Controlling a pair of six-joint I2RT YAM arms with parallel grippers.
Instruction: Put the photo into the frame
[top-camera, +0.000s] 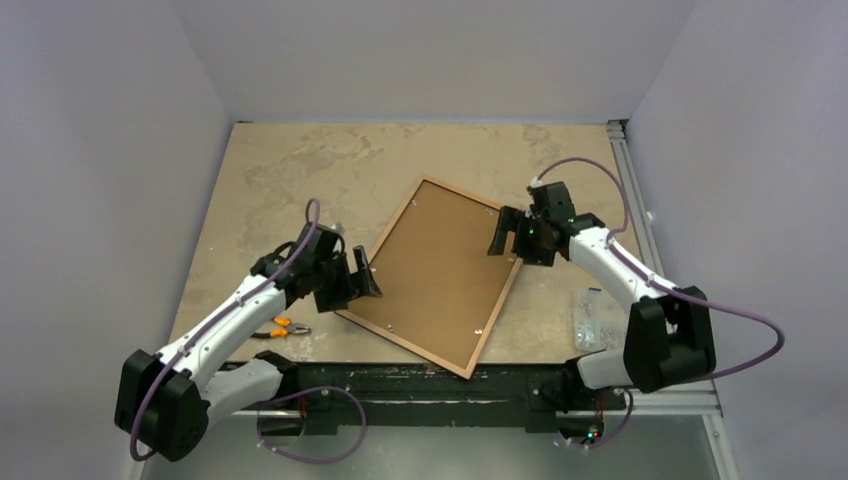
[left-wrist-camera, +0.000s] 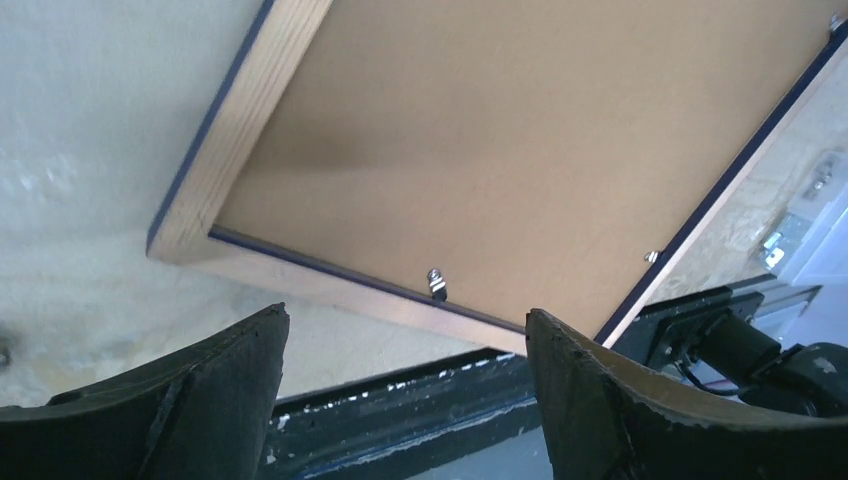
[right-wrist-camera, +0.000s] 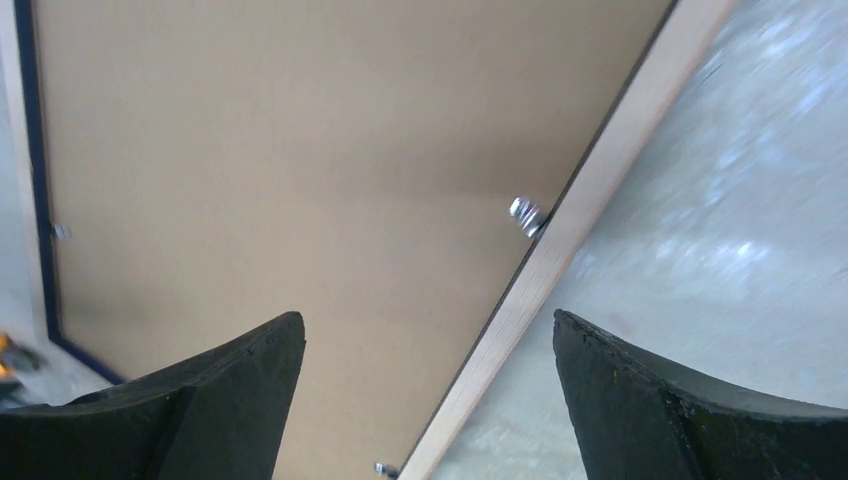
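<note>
The frame (top-camera: 465, 194) lies face down and askew in the middle of the table, its light wood back up. A plain brown backing board (top-camera: 440, 275) fills it. The photo is hidden. My left gripper (top-camera: 362, 276) is open and empty just off the frame's left corner. In the left wrist view it (left-wrist-camera: 405, 315) faces the frame's near rail (left-wrist-camera: 240, 115) and a small metal clip (left-wrist-camera: 436, 283). My right gripper (top-camera: 505, 235) is open and empty over the frame's right rail. In the right wrist view that rail (right-wrist-camera: 580, 200) passes between its fingers (right-wrist-camera: 428, 317).
Orange-handled pliers (top-camera: 285, 327) lie by the left arm near the table's front edge. A clear plastic box of hardware (top-camera: 590, 318) lies at the front right. A metal rail (top-camera: 625, 170) runs along the table's right side. Grey walls enclose the table.
</note>
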